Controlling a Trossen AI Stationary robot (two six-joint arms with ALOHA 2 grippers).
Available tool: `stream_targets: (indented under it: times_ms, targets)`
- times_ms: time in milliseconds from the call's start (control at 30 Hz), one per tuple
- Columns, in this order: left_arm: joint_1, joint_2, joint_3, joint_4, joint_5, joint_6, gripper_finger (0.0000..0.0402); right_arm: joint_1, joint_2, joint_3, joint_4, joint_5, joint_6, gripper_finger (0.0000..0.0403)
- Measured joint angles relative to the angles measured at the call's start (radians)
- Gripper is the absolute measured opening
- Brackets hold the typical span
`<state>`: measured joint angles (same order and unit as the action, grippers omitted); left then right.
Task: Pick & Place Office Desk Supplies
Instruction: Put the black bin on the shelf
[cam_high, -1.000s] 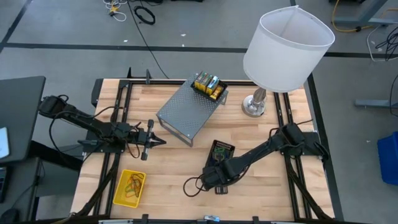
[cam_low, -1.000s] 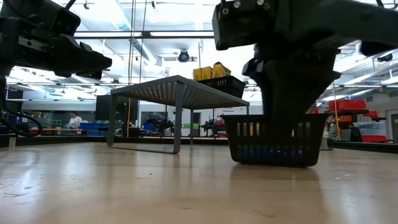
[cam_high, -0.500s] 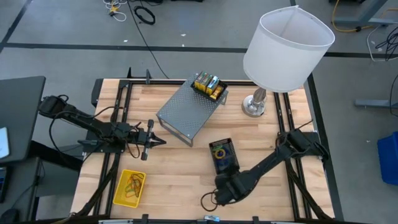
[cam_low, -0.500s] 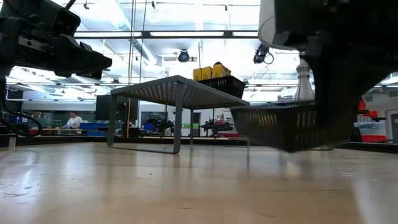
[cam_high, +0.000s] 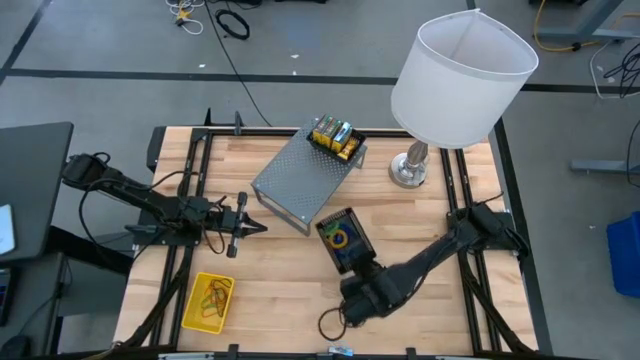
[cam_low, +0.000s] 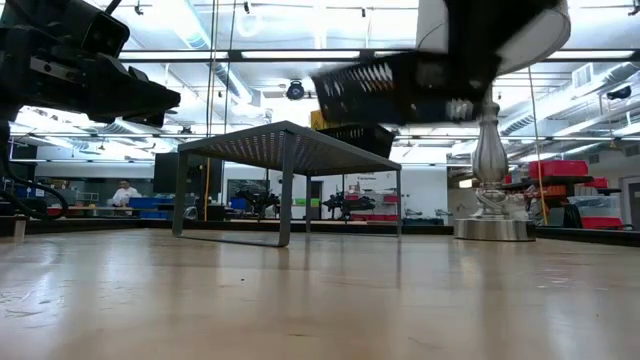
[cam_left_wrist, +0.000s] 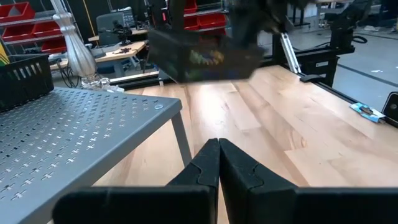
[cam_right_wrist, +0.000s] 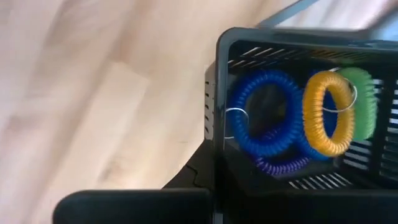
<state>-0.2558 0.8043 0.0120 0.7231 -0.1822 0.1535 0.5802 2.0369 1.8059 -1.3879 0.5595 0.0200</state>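
My right gripper (cam_high: 358, 278) is shut on a little black mesh tray (cam_high: 342, 240) that holds blue, yellow, green and purple coiled loops (cam_right_wrist: 292, 118). The tray is up in the air in the low view (cam_low: 400, 85) and shows blurred in the left wrist view (cam_left_wrist: 205, 53). A second black mesh tray (cam_high: 335, 138) with yellow-green crayon boxes stands on the far corner of a grey perforated shelf (cam_high: 300, 185). A yellow basket (cam_high: 208, 302) with loops rests on the table near its front left. My left gripper (cam_high: 260, 227) is shut and empty (cam_left_wrist: 217, 152), left of the shelf. My right gripper holds the tray by its near end wall (cam_right_wrist: 216, 134), close to a corner. One finger (cam_right_wrist: 196, 174) shows outside the wall; the tray hides the other. The fingers come from the table's near side. The tray is lifted clear of the table and tilted.
A big white-shaded lamp (cam_high: 460, 75) stands on its metal base (cam_high: 408, 172) at the far right, right of the shelf. Bare wood (cam_high: 290, 290) lies between the basket and my right arm. Black frame rails (cam_high: 195, 170) run along the table's sides.
My right gripper has risen with the black mesh tray, first drawing toward the table's near edge. The tray stood on the table a second ago, then came off it tipped. It now hangs high, clear of the table and a little nearer the shelf.
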Motion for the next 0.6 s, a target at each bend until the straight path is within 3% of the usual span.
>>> stream_targets:
  times_ms: [267,600]
  targets:
    - [0.000,0.000,0.000,0.010,0.017,0.000,0.0009,-0.122,-0.129,0.008,0.065,0.038,-0.275,0.0006]
    - [0.000,0.000,0.000,0.014,0.018,0.000,0.0009,-0.356,-0.152,0.008,0.185,-0.113,-0.637,0.0006]
